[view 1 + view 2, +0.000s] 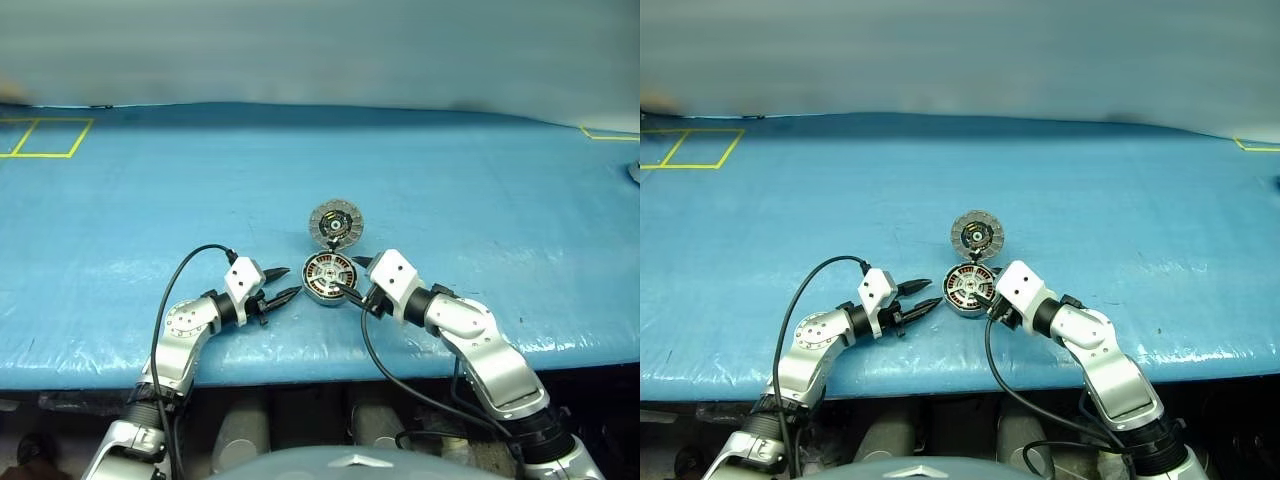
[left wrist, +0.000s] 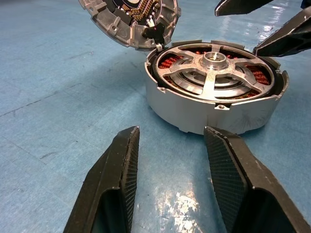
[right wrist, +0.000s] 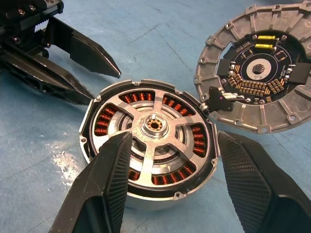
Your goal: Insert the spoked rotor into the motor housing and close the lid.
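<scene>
No readable text, label, brand or number anywhere; only yellow tape outlines on the blue worktop (image 1: 300, 170), at upper left (image 1: 45, 138) and far upper right of the frame (image 1: 608, 133).

Head pair high; wrist views near motor housing (image 3: 150, 150).

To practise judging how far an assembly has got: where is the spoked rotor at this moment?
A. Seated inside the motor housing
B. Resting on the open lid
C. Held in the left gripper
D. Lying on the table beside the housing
A: the spoked rotor sits inside the motor housing, copper windings showing between its spokes, while the lid stands swung open beside it.
</scene>
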You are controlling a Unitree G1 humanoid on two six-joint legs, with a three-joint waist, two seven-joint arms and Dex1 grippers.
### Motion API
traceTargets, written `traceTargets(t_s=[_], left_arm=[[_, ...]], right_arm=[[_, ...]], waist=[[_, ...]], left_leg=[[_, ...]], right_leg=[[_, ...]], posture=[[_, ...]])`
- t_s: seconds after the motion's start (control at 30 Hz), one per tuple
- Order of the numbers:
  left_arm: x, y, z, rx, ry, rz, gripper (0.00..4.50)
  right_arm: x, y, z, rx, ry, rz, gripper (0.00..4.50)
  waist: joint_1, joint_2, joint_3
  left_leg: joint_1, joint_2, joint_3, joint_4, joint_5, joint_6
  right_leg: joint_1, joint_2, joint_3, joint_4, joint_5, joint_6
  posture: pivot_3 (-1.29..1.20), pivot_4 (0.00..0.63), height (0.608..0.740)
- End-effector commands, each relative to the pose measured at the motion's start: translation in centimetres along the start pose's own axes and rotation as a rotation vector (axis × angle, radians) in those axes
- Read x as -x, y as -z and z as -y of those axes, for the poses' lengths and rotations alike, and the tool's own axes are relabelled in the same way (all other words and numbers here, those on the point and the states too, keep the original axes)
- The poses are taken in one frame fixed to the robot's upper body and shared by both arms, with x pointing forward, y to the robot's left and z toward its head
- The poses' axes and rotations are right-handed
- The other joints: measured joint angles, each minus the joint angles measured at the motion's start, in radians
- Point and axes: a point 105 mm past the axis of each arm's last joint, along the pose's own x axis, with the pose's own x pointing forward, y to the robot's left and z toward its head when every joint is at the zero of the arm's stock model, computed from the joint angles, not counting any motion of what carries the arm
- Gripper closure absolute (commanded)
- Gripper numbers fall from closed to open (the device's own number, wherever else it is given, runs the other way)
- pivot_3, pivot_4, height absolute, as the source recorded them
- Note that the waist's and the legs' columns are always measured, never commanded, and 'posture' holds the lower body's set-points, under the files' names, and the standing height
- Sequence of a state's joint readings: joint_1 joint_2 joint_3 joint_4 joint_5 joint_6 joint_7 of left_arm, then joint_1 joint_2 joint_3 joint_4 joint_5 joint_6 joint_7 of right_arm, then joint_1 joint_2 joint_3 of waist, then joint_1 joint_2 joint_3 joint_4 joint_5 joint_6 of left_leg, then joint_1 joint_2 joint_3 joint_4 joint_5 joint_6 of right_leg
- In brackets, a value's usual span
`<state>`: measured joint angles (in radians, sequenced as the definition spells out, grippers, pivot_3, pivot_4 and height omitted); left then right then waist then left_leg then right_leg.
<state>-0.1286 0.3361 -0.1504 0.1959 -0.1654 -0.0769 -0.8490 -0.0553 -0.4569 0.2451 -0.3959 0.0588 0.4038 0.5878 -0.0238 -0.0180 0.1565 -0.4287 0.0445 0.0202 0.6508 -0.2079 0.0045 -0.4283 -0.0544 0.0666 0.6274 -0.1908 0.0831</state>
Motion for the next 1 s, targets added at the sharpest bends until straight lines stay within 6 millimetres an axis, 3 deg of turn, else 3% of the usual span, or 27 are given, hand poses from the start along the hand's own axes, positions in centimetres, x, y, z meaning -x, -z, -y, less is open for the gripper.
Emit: traceTargets(t_s=[0.03,0.13,0.23,0.47,0.6,0.77,0.87,1.0], left_arm=[[0.0,-0.9,0.1,-0.030,-0.001,0.032,2.25],[0.2,-1.0,-0.1,-0.031,-0.013,0.038,2.25],[0.5,-1.1,-0.3,-0.035,-0.029,0.043,2.25],[1.2,-1.1,-0.7,-0.033,-0.075,0.049,2.25],[1.2,-1.0,-0.6,-0.024,-0.098,0.058,2.25],[0.9,-1.0,-0.4,-0.002,-0.107,0.076,2.25],[0.8,-1.1,-0.6,0.000,-0.112,0.085,2.25],[0.7,-1.3,-0.6,-0.014,-0.106,0.087,2.25]], right_arm=[[0.1,-2.3,0.2,-0.007,0.002,0.106,1.56],[0.0,-2.7,0.6,-0.051,0.029,0.139,1.56],[-0.1,-2.0,2.1,-0.065,0.109,0.106,2.13],[0.5,0.0,5.7,-0.020,0.260,-0.035,4.38],[0.6,2.3,9.3,0.017,0.449,-0.206,4.45],[-2.2,1.7,13.1,-0.106,0.516,-0.142,4.45],[-4.9,0.4,14.1,-0.164,0.422,-0.067,4.45],[-7.7,-2.7,13.4,-0.305,0.192,0.079,4.45]], waist=[[0.000,0.000,0.000],[0.000,0.000,0.000],[0.000,0.000,0.000],[0.000,0.000,0.000],[-0.002,0.000,0.000],[-0.008,0.000,0.000],[-0.015,0.000,0.000],[-0.016,0.000,0.000]], left_leg=[[0.000,0.000,0.000,0.000,0.000,0.000],[0.000,0.000,0.000,0.000,0.000,0.000],[0.000,0.000,0.000,0.000,0.000,0.000],[0.000,0.000,0.000,0.000,0.000,0.000],[0.000,0.000,0.000,0.000,0.000,0.000],[0.000,0.000,0.000,0.001,0.000,0.000],[0.000,0.000,0.000,0.001,0.000,0.000],[0.000,0.000,0.000,-0.001,0.000,0.000]], right_leg=[[0.000,0.000,0.000,0.000,0.000,0.000],[0.000,0.000,0.000,0.000,0.000,0.000],[0.000,0.000,0.000,0.000,0.000,0.000],[0.000,0.000,0.000,0.000,0.000,0.000],[0.000,0.000,0.000,0.000,0.000,0.000],[0.000,0.000,0.000,0.001,0.003,-0.004],[0.001,0.001,0.000,0.001,0.004,-0.004],[0.000,0.001,0.000,0.000,0.005,-0.005]], posture=[[0.00,0.150,0.740],[0.00,0.150,0.740],[0.00,0.150,0.740],[0.00,0.150,0.740],[0.00,0.150,0.740],[0.00,0.150,0.740],[0.00,0.150,0.740],[0.00,0.150,0.740]])
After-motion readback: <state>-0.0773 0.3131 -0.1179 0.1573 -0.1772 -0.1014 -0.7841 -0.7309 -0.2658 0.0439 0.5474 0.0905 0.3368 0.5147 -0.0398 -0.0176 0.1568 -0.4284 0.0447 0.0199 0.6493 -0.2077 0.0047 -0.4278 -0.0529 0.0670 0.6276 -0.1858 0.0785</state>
